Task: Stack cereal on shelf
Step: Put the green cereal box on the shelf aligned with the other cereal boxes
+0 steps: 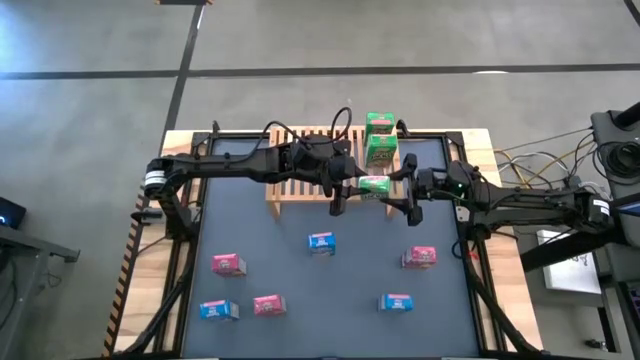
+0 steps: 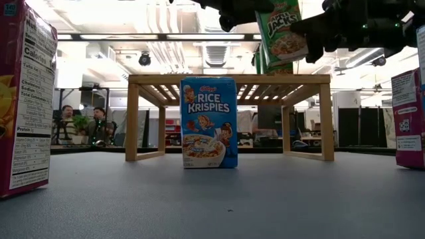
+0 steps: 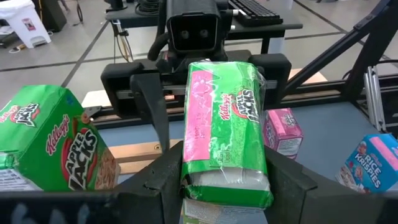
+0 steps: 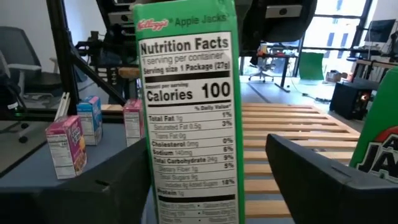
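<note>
- Behind the table an open office runs back under ceiling lights, and two people (image 2: pixel 83 123) sit at a far desk.
- On the dark table (image 1: pixel 300 290) the wooden shelf (image 1: pixel 295 188) stands at the far edge, its slats bare on the left half.
- Two green cereal boxes sit on the shelf's right end, one (image 1: pixel 379 124) at the back and one (image 1: pixel 381 151) just in front of it.
- A third green box (image 1: pixel 374 185) hangs in the air between both grippers, at the shelf's front edge.
- From its left, the left gripper (image 3: pixel 225 180) has its fingers closed against the box's sides.
- Opposite it, the right gripper (image 4: pixel 205 180) has the same box between its fingers; I cannot tell whether they press on it.
- Out on the table, well apart from each other, lie three blue boxes (image 1: pixel 321 242) (image 1: pixel 218 310) (image 1: pixel 396 302) and three pink boxes (image 1: pixel 228 264) (image 1: pixel 268 305) (image 1: pixel 419 257).
</note>
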